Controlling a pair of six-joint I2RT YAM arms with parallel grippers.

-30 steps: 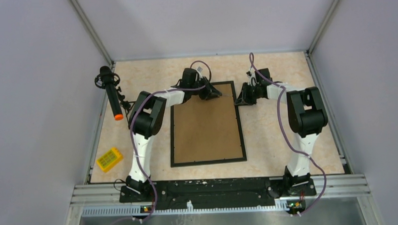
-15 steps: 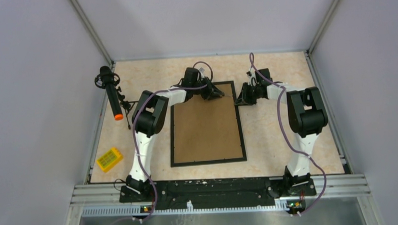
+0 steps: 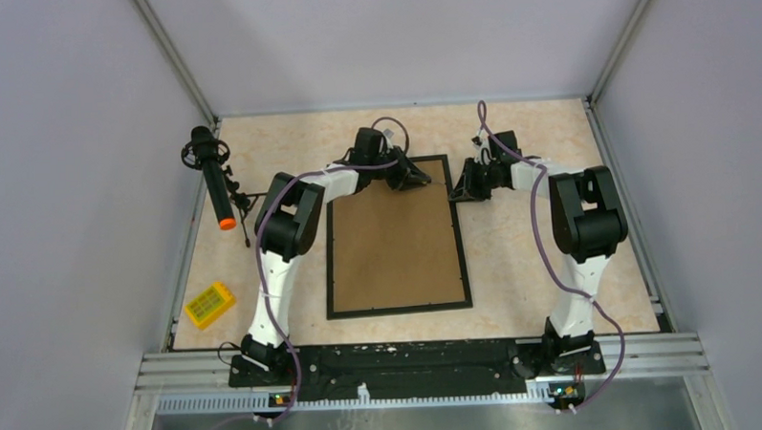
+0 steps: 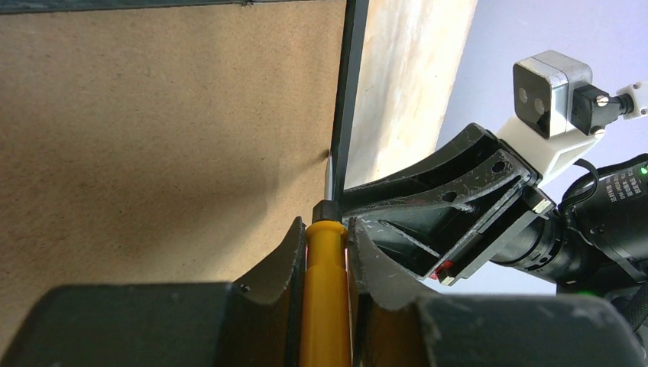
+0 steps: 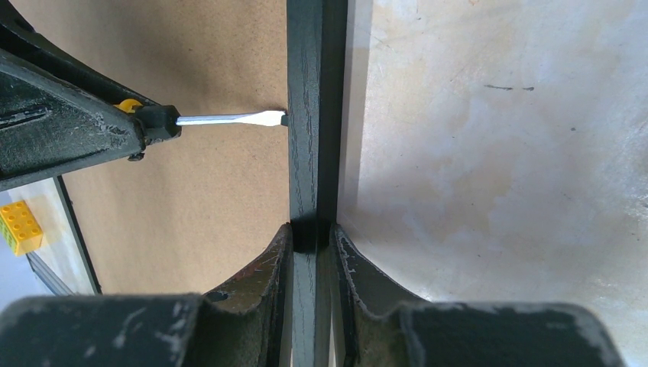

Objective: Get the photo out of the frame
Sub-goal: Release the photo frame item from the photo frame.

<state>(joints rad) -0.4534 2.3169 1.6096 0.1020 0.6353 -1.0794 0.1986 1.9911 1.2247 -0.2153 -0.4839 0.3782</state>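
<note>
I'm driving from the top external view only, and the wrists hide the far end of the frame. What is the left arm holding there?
Observer: The left gripper has its jaws shut on a yellow-handled screwdriver.
Operator: Where is its tip?
Observer: In the right wrist view, the flat blade tip meets the inner edge of the black border of the frame, just above the brown backing board.
Operator: And the right arm?
Observer: The right gripper has its jaws closed on that same border, one on each side.
</note>
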